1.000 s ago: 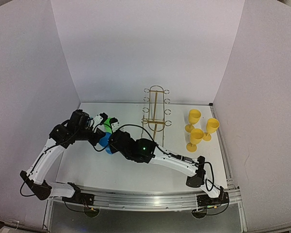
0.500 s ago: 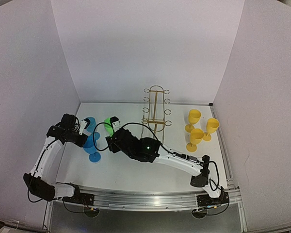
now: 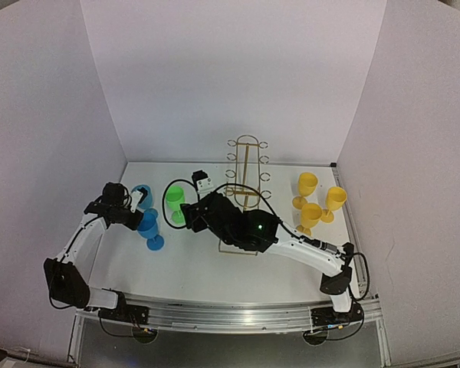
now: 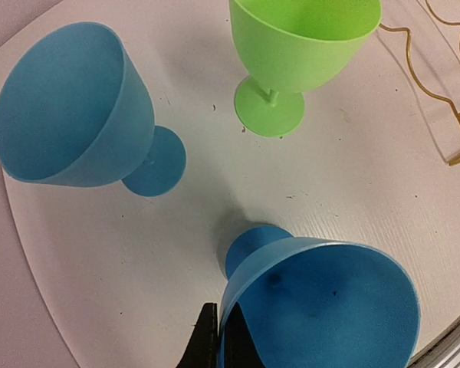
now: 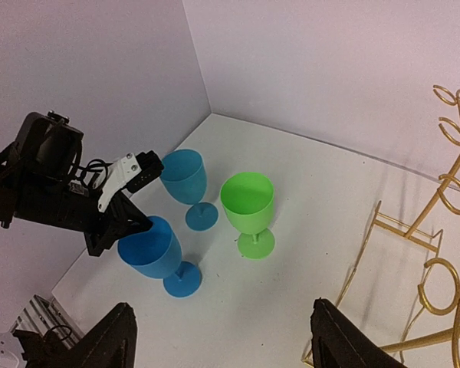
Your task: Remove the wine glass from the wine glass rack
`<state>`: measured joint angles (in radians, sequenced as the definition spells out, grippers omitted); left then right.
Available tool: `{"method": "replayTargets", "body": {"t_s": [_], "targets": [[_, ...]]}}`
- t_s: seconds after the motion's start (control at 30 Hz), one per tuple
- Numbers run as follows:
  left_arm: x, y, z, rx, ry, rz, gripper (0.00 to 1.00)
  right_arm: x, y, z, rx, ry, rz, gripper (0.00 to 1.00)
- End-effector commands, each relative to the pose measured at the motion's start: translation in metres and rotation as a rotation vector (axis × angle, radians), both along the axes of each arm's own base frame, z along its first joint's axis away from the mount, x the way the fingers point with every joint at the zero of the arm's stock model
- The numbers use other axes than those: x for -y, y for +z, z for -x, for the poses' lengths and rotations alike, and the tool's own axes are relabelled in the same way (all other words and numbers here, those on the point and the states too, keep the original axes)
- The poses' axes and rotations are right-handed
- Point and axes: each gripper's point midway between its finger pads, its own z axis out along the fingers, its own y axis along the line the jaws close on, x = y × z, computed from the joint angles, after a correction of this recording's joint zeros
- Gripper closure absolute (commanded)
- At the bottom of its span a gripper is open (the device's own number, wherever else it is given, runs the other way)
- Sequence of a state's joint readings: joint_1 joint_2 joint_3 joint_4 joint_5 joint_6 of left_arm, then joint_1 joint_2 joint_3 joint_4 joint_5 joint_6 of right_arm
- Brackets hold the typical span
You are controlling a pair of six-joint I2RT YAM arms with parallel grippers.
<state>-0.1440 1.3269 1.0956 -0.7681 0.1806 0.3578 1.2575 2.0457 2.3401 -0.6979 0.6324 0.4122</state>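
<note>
From above, your rack (image 3: pixel 245 175) stands upright at the back middle of the table (image 3: pixel 207 268). Every glass in sight stands on the tabletop, apart from the rack. Three yellow glasses (image 3: pixel 307 185) cluster to its right. To its left, the green glass (image 3: pixel 174 201) is the one nearest the rack, with the far blue glass (image 3: pixel 142 193) and the near blue glass (image 3: pixel 148 225) further left. Your left gripper (image 3: pixel 134 209) sits by the two blue ones. Your right gripper (image 3: pixel 197 203) reaches across in front of the rack and faces the green glass from nearby.

Your left wrist camera looks down on those three glasses, all upright on their feet. Two dark fingers show at the bottom edge, one on each side of the near blue glass's rim. One finger is inside the bowl, and this view alone shows the jaws closed on the rim.

Your right wrist camera shows the same glasses. The left gripper's fingers are together, pinching the near blue glass's rim between them. The right gripper's own fingers sit wide apart at the bottom corners with nothing between them, and the green glass stands ahead, untouched. The rack's gold hooks line the right edge.
</note>
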Motion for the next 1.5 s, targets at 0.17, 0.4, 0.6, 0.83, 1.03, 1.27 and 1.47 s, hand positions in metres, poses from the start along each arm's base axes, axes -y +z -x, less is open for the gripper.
{"method": "replayTargets", "body": {"t_s": [0.17, 0.4, 0.6, 0.83, 1.03, 1.27, 1.47], "targets": [[0.014, -0.004, -0.023, 0.074, -0.063, 0.018, 1.0, 0.018, 0.024, -0.005, 0.023, -0.025, -0.046, 0.27], [0.018, -0.014, -0.021, 0.017, -0.074, 0.034, 1.0, 0.021, 0.026, -0.005, 0.023, -0.024, -0.049, 0.27], [0.021, -0.012, -0.018, -0.017, -0.087, 0.043, 0.71, 0.019, 0.023, -0.005, 0.017, -0.02, -0.047, 0.27], [0.021, 0.022, -0.019, 0.029, -0.103, 0.042, 0.55, 0.027, 0.024, -0.013, 0.009, -0.014, -0.047, 0.27], [0.024, 0.067, -0.022, 0.133, -0.091, 0.081, 0.39, 0.049, 0.032, -0.039, -0.006, 0.005, -0.056, 0.26], [0.028, 0.146, -0.016, 0.364, 0.01, 0.262, 0.29, 0.123, 0.07, -0.077, 0.102, -0.14, -0.003, 0.26], [-0.004, 0.198, -0.001, 0.614, 0.232, 0.348, 0.25, 0.211, 0.123, -0.077, 0.296, -0.372, 0.158, 0.26]]}}
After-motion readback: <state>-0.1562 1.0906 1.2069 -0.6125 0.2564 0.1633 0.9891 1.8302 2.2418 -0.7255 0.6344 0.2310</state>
